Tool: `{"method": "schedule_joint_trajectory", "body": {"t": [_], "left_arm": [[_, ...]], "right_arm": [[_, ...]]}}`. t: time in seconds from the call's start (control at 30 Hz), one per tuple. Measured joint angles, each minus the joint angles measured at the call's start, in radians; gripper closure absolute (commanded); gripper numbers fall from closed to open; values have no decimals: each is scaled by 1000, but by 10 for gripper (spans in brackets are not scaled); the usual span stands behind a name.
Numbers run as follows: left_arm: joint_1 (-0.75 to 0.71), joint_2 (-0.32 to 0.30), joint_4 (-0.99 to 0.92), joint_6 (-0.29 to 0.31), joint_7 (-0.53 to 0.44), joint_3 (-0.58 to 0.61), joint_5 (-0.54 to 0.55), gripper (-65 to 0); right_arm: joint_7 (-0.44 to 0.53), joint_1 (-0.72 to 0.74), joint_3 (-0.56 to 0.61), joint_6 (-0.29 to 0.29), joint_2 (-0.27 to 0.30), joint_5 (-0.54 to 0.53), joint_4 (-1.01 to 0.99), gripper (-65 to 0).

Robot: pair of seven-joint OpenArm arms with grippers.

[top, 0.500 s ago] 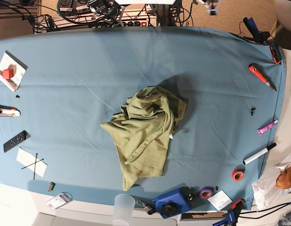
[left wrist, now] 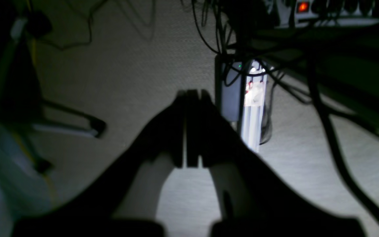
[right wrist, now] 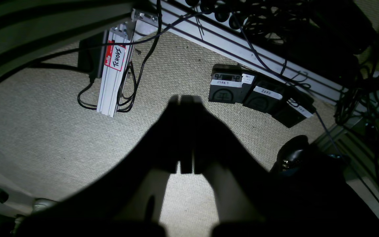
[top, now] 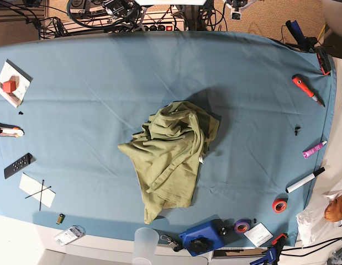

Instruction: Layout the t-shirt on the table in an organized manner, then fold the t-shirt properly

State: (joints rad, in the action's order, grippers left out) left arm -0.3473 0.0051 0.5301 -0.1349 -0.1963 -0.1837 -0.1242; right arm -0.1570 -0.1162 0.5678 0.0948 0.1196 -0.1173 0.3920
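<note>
The olive-green t-shirt [top: 171, 157] lies crumpled in a heap in the middle of the blue table [top: 93, 99]. No gripper is near it. In the left wrist view my left gripper [left wrist: 189, 95] is shut and empty, hanging over beige carpet and cables off the table. In the right wrist view my right gripper [right wrist: 185, 98] is also shut and empty, above carpet next to an aluminium rail and black boxes. Only a small piece of arm hardware [top: 237, 8] shows at the top edge of the base view.
Small items line the table edges: a red block on a white card [top: 10, 83], a remote [top: 17, 165], an orange-handled tool [top: 306, 88], a marker [top: 304, 180], a red tape roll [top: 279, 205], a blue box [top: 203, 236] and a plastic cup [top: 145, 243].
The arm part at the top edge of the base view has shifted slightly left. The t-shirt has not moved.
</note>
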Motion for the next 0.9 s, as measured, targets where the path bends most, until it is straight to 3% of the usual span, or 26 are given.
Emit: {"method": "schedule_joint_trajectory", "body": {"t": [0.7,0.9], "left_arm": [[-2,-5,0,3,0,0,66,0],[-19,-9,0,3,-22,0,66,0]], "right_arm": [[0,0,0,0,0,0,0,0],[0,-27,0,3,30,-4,13,0]]}}
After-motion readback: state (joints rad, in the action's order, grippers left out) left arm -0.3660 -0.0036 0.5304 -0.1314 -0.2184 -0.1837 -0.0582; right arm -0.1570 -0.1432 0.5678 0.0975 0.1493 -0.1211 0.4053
